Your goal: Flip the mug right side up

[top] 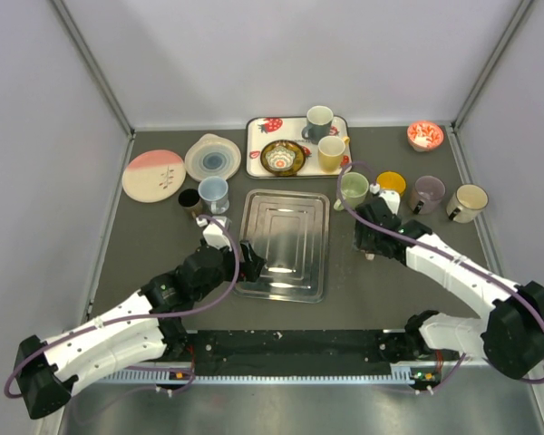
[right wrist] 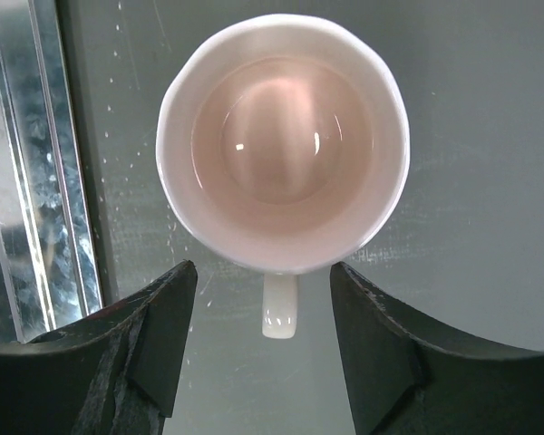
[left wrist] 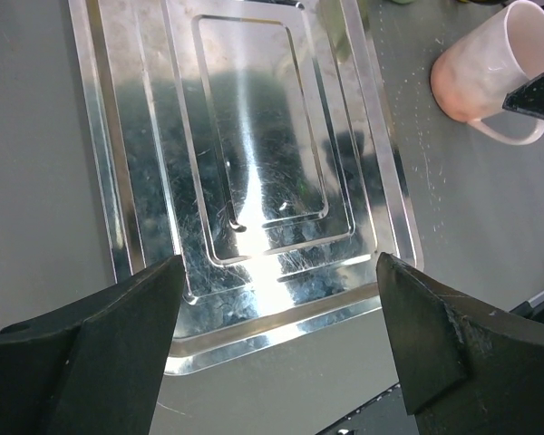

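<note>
A pale pink mug [right wrist: 281,136] stands upright on the dark table, its mouth facing up and its handle [right wrist: 280,308] pointing towards my right gripper. My right gripper [right wrist: 263,272] hangs open just above it, one finger on each side of the handle, touching nothing. In the top view the right gripper [top: 374,237] hides the mug. The left wrist view shows the mug [left wrist: 485,77] right of the metal tray [left wrist: 254,136]. My left gripper [left wrist: 281,263] is open and empty over the tray's left edge.
Green [top: 354,188], yellow [top: 390,184], purple [top: 427,193] and cream [top: 469,201] mugs stand behind the right gripper. A red bowl [top: 424,136] sits far right. A white tray [top: 263,136] holds mugs. Two plates [top: 153,174], [top: 212,157] and two cups [top: 213,192] sit far left.
</note>
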Robot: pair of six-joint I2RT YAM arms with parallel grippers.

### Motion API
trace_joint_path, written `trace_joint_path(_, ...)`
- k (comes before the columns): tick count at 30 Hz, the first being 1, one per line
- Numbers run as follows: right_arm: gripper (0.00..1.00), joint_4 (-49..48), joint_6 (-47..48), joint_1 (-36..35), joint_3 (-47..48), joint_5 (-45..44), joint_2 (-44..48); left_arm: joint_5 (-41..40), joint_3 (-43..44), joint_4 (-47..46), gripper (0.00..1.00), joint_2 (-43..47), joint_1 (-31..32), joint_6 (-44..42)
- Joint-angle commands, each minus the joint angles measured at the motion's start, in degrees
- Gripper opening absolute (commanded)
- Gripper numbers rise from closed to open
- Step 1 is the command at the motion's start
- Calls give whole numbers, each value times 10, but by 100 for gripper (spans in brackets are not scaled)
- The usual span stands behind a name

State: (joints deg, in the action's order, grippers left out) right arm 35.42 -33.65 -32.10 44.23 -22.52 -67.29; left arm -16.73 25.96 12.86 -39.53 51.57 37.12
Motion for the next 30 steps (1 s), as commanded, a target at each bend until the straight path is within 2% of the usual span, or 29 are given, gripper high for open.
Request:
trace_joint_path(1, 61, -31, 6, 20, -6, 10, -8, 9, -7, -33, 91, -3, -1, 7)
trace_joint_path(16, 48, -51, 14, 37, -14, 16, -28, 20, -12, -45, 89, -18, -1, 10)
trace_joint_path(25, 37, -56, 16, 37, -12, 13, -33, 30, -19, -50, 87, -19, -1, 17)
trace_joint_path(30, 27, -57, 14, 37, -13, 14, -26, 34, -20, -55, 86, -20, -1, 17)
